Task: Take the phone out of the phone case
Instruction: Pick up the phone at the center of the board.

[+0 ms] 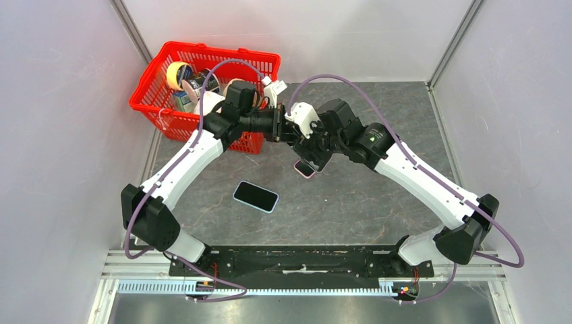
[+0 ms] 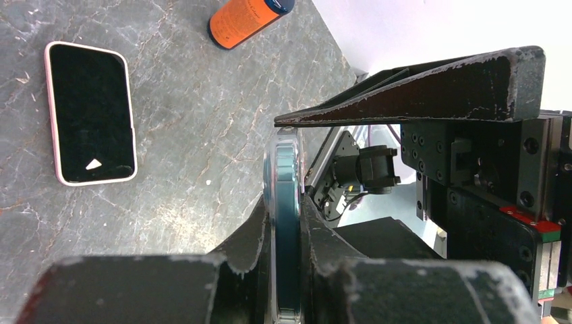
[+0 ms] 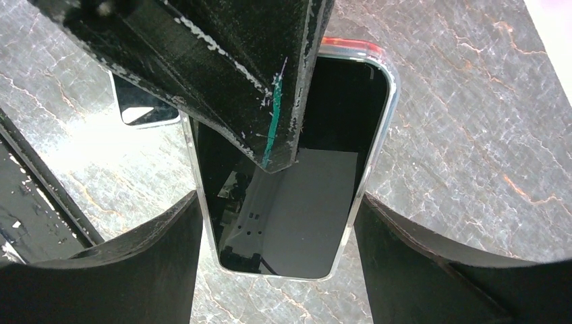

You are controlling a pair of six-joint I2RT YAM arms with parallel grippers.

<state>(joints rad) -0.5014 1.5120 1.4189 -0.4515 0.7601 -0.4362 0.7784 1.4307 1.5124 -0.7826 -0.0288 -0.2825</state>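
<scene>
Though masked overhead, wrist views show phone (image 3: 307,196) pinched by left claw (image 2: 283,210) and right claw (image 3: 276,206).

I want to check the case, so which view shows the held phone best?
Right wrist: the held phone faces the camera, its screen and clear case showing, held in the right gripper. Left wrist shows only its thin edge, clamped in the left gripper. Top shows only a dark, partly hidden shape under the grippers.
</scene>
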